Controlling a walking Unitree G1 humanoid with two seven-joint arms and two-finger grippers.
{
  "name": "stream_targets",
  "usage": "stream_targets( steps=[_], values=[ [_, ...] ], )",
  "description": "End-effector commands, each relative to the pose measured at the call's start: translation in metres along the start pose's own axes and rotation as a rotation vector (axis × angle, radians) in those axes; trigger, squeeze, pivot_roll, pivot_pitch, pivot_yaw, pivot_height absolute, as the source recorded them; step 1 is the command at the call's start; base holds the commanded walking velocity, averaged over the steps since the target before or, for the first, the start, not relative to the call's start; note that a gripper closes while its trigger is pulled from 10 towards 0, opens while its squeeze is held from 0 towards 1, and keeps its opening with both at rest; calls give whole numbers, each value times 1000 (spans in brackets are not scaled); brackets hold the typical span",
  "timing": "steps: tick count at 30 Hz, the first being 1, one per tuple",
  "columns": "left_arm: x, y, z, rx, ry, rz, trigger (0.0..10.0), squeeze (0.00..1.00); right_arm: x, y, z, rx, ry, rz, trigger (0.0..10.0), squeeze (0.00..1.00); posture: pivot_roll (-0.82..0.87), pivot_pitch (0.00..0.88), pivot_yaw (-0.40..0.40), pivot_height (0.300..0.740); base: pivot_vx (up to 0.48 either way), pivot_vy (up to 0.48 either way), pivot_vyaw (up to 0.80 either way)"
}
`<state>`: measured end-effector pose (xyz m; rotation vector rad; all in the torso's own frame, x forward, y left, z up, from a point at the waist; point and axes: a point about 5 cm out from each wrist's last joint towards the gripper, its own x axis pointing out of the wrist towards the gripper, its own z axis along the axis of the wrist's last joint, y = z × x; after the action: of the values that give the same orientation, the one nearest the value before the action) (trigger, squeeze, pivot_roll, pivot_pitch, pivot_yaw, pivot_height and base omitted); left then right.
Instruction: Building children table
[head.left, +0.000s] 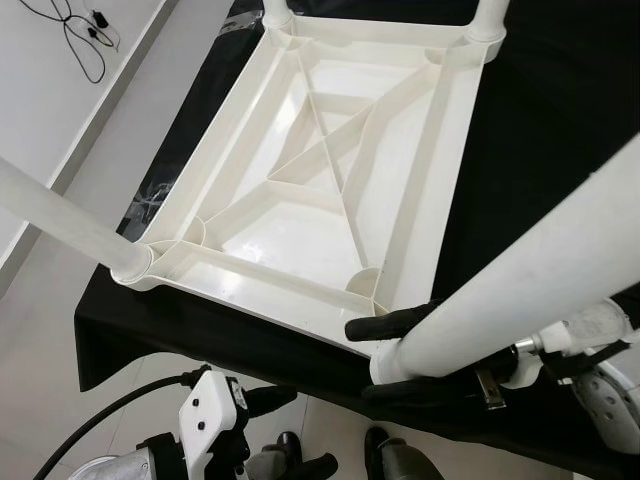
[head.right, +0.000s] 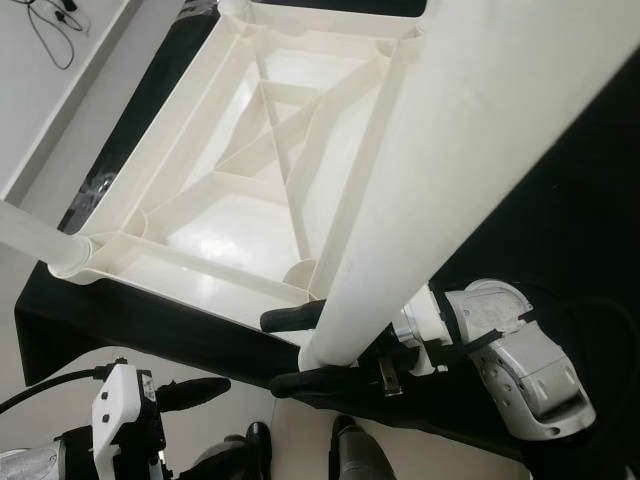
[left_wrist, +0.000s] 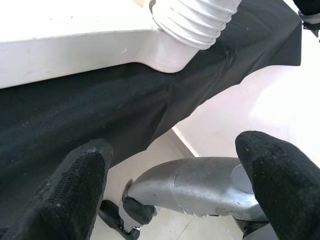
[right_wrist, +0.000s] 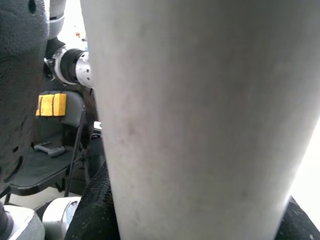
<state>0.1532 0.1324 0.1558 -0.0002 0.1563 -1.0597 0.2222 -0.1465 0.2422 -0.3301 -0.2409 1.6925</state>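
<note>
A white plastic table top (head.left: 330, 170) lies upside down on a black cloth (head.left: 540, 120), its ribbed underside facing up. One white leg (head.left: 60, 215) stands in the near left corner socket, and two more legs rise at the far corners. My right gripper (head.left: 395, 358) is shut on a fourth white leg (head.left: 520, 290), whose lower end sits at the near right corner socket (head.left: 368, 285). That leg (right_wrist: 200, 120) is very close in the right wrist view. My left gripper (head.left: 295, 432) hangs open below the table's front edge, with nothing between its fingers (left_wrist: 75, 190).
The black cloth drapes over the front edge of the support (left_wrist: 100, 115). Black cables (head.left: 80, 35) hang against the pale wall at the far left. A yellow block (right_wrist: 51, 104) and dark chair-like frames appear in the right wrist view.
</note>
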Motion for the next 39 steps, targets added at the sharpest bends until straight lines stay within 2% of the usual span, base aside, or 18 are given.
stream_targets(
  steps=[1,3,12,19,28,34,39],
  values=[
    [-2,-1,-9,-28,35,-4,10000,0,5,7,-17,83,38,17,10000,0,32,390,119,740,0,0,0],
    [1,1,-9,-21,33,-4,10000,0,7,-1,-14,55,21,-19,10000,0,29,378,117,740,0,0,0],
    [3,3,-10,-13,31,-1,10000,0,3,-3,-18,49,64,-27,10000,0,22,362,112,740,0,0,0],
    [4,3,-10,-4,29,2,10000,0,-15,-6,-26,55,152,-60,10000,0,18,351,112,740,0,0,0],
    [3,3,-11,-1,30,-1,10000,0,-31,-7,-25,87,180,-67,10000,0,19,355,114,740,0,0,0],
    [3,4,-10,1,30,-1,10000,0,-27,-1,-27,108,175,-28,10000,0,19,361,117,740,0,0,0],
    [4,4,-10,2,29,-3,10000,0,-16,2,-30,105,180,33,10000,0,15,365,121,740,0,0,0]
  ],
)
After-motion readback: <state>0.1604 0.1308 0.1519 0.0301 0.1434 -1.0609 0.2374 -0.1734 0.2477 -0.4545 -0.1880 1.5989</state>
